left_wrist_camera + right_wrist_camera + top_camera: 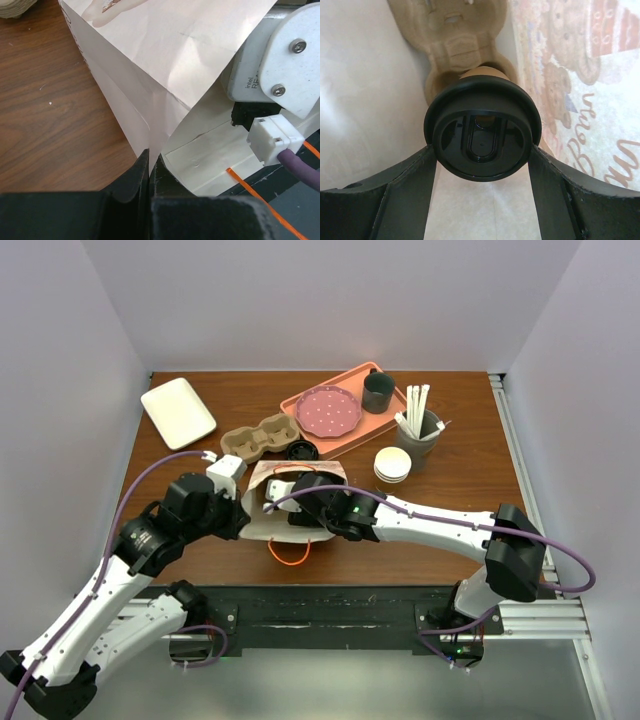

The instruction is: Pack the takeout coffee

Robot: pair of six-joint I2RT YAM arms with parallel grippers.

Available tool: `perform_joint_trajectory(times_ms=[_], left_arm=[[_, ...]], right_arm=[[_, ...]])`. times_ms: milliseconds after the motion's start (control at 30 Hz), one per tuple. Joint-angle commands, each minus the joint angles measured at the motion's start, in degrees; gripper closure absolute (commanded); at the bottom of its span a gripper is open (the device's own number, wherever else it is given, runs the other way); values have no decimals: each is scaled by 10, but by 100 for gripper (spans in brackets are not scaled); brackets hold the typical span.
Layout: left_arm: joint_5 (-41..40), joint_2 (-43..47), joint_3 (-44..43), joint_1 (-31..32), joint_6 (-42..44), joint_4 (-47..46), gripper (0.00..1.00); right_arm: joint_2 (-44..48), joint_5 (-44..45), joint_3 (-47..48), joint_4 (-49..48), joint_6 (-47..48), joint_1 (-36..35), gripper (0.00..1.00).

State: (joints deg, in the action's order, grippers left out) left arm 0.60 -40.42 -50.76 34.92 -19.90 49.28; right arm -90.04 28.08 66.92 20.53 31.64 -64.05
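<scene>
Coffee cup (pixel 482 125) sits clamped in right hand (pixel 482 152), long axis running to twelve o'clock, deeper into paper bag (pixel 365 100); left hand (pixel 150 167) pinches bag's edge.

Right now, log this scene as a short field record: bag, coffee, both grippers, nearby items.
paper bag: on the table, orange handles
takeout coffee: black lid on, seated in a carrier well inside the bag
left gripper: shut, pinching the bag's edge
right gripper: inside the bag, fingers against both sides of the coffee's lid
beside the bag: empty cup carrier, loose black lid
farther back: pink tray with plate and dark mug
</scene>
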Motion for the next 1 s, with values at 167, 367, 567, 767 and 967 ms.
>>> perform_joint_trajectory(times_ms=[167, 367, 567, 767, 967], left_arm=[[-2, -6, -7, 2, 7, -21, 100], [-1, -11, -10, 2, 7, -24, 100], [9, -12, -9, 2, 2, -26, 100], [13, -14, -8, 2, -6, -30, 100], [22, -17, -8, 2, -15, -34, 100]], right_arm=[[3, -7, 6, 18, -19, 3, 92], [-8, -13, -9, -15, -12, 7, 92], [-36, -24, -5, -36, -17, 31, 92], [-48, -28, -7, -49, -17, 42, 91], [-56, -27, -12, -59, -19, 46, 82]])
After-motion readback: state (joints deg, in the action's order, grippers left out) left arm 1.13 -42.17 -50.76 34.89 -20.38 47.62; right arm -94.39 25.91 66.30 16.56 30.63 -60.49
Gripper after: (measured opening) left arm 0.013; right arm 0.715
